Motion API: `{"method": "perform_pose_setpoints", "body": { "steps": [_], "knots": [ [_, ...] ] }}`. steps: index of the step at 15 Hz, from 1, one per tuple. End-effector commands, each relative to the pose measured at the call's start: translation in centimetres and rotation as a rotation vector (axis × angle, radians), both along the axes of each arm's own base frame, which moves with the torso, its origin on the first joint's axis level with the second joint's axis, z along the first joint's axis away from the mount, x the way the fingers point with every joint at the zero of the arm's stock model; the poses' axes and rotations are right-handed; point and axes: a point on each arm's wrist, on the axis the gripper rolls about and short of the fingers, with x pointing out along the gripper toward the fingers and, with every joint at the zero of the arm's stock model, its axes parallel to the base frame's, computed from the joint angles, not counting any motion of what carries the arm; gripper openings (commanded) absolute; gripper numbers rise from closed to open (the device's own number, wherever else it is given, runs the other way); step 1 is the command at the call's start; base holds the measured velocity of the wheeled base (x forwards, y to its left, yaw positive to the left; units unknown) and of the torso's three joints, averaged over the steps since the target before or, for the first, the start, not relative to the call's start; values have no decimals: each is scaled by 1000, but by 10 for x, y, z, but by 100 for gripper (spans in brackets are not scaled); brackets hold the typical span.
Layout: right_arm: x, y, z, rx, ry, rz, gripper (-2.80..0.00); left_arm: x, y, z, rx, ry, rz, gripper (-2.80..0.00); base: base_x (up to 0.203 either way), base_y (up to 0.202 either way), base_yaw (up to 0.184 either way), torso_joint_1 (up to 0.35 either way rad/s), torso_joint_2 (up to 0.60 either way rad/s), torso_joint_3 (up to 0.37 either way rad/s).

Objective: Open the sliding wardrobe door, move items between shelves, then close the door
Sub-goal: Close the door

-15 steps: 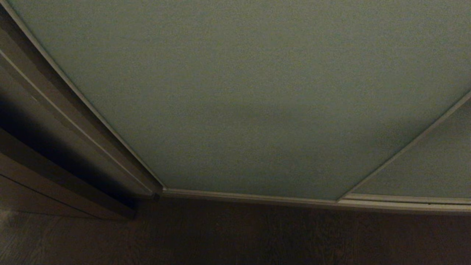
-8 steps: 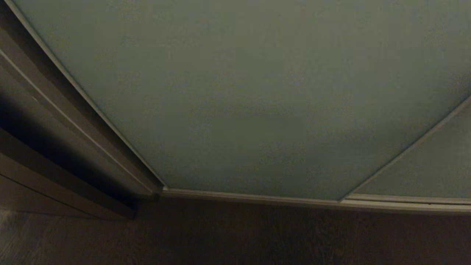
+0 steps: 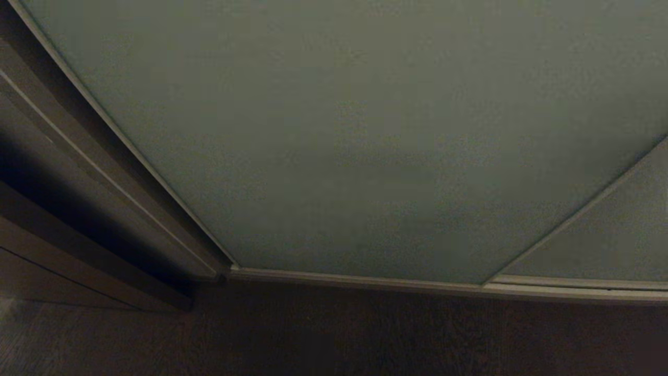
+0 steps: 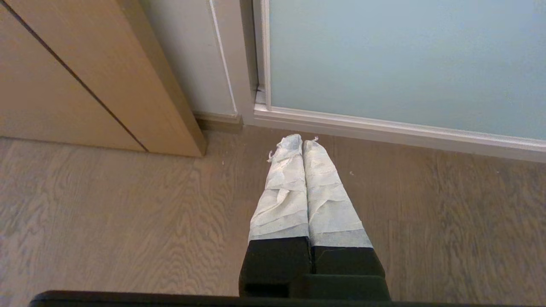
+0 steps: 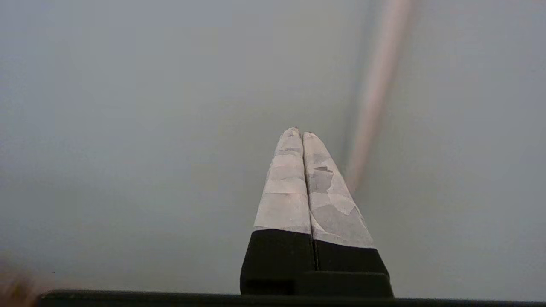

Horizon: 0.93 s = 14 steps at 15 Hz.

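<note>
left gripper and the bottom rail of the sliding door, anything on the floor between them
Nothing: in the left wrist view only bare wood floor lies between the shut left gripper and the sliding wardrobe door.

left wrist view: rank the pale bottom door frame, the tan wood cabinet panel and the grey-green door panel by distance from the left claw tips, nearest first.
From the left claw, shut above the floor:
1. Pale bottom door frame, just beyond the tips.
2. Grey-green door panel, directly behind the frame.
3. Tan wood cabinet panel, off to one side; its near corner rivals the door panel, too close to call.
</note>
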Motion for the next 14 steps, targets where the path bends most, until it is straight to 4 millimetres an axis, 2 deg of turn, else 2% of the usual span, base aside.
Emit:
{"method": "perform_pose_setpoints", "body": {
  "steps": [1,4,7,9,12,14],
  "knots": [
    [-38,20,-41,-30,73,44,-280,0,0,0,-1,0,0,-280,0,0,0,0,0,0],
    [-61,26,-122,-129,244,7,-280,0,0,0,-1,0,0,-280,0,0,0,0,0,0],
    [-85,28,-171,-216,264,-17,-280,0,0,0,-1,0,0,-280,0,0,0,0,0,0],
    [-88,27,-212,-217,363,-42,-280,0,0,0,-1,0,0,-280,0,0,0,0,0,0],
    [-102,26,-235,-159,417,-42,-280,0,0,0,-1,0,0,-280,0,0,0,0,0,0],
    [-111,26,-240,-148,339,-47,-280,0,0,0,-1,0,0,-280,0,0,0,0,0,0]
  ]
}}
